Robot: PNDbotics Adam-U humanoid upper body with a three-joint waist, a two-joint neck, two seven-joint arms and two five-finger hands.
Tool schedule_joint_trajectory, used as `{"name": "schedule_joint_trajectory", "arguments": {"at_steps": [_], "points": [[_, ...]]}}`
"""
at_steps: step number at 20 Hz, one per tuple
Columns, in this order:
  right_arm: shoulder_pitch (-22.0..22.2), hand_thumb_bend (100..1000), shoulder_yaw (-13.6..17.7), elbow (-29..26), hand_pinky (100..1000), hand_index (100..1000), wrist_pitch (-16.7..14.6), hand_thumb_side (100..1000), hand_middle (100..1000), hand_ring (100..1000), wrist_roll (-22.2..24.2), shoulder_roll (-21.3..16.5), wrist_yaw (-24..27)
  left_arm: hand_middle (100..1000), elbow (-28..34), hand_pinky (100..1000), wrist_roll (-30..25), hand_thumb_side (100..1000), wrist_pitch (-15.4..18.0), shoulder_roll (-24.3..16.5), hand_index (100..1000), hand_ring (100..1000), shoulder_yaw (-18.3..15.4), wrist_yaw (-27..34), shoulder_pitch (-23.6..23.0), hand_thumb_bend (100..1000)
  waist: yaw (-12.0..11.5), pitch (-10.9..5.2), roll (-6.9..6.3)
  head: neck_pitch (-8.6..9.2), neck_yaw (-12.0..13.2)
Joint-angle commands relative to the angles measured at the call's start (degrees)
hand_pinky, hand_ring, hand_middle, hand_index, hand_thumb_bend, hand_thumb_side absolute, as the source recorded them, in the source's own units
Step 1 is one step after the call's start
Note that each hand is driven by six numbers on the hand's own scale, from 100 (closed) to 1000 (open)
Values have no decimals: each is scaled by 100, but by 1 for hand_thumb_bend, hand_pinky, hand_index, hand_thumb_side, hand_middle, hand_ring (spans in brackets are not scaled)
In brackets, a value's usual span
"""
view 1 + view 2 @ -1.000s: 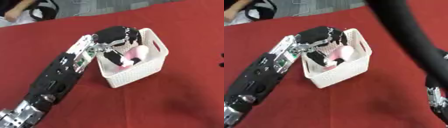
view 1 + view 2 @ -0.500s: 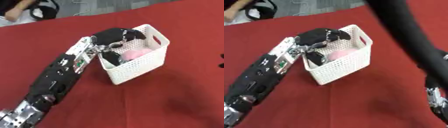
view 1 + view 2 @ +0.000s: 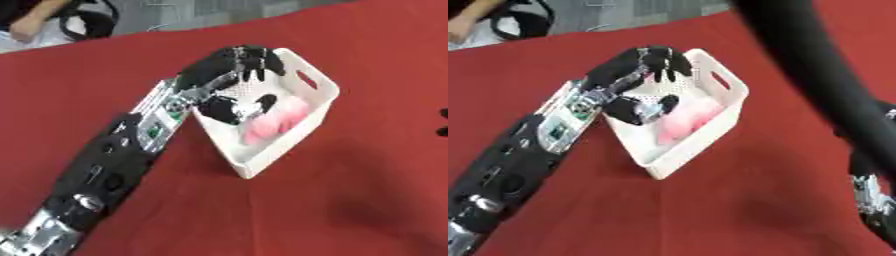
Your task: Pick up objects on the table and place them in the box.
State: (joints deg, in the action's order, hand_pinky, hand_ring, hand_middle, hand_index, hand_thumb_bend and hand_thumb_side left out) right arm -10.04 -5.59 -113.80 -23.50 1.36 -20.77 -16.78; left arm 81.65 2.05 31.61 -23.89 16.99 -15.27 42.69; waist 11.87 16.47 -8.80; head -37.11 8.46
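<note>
Left hand (image 3: 229, 70): over the white box (image 3: 317, 107), fingers (image 3: 260, 64) curled, gripping nothing.
Pink object (image 3: 273, 120): inside box, just below the fingers.

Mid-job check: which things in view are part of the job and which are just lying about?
Job: white basket; pink object inside it; left hand over the basket.

Lying about: red tablecloth; dark item at the left-eye view's right edge.

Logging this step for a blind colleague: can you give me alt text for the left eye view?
The robot's left hand reaches over the near-left rim of a white basket on a red table, fingers curled above a pink object lying inside. The left arm runs up from the lower left corner.
</note>
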Motion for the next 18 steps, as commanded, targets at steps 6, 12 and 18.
{"name": "schedule_joint_trajectory", "arguments": {"at_steps": [6, 12, 18], "points": [[115, 100, 81, -79, 619, 797, 51, 689, 831, 775, -32, -18, -124, 723, 2530, 342, -111, 938, -816, -507, 787, 578, -767, 2306, -1269, 138, -200, -25, 54, 64, -112], [207, 100, 130, -79, 622, 810, 68, 684, 837, 789, -152, 36, -204, 745, 3174, 426, 256, 993, -1125, 86, 789, 609, -1476, 2241, -2458, 158, -363, 7, 114, 65, -103], [276, 102, 178, -79, 665, 813, 45, 684, 839, 811, -302, 113, -231, 755, 3292, 544, 383, 1000, -1232, 666, 799, 634, -1640, 2463, -3092, 163, -536, 19, 216, 68, -65]]}}
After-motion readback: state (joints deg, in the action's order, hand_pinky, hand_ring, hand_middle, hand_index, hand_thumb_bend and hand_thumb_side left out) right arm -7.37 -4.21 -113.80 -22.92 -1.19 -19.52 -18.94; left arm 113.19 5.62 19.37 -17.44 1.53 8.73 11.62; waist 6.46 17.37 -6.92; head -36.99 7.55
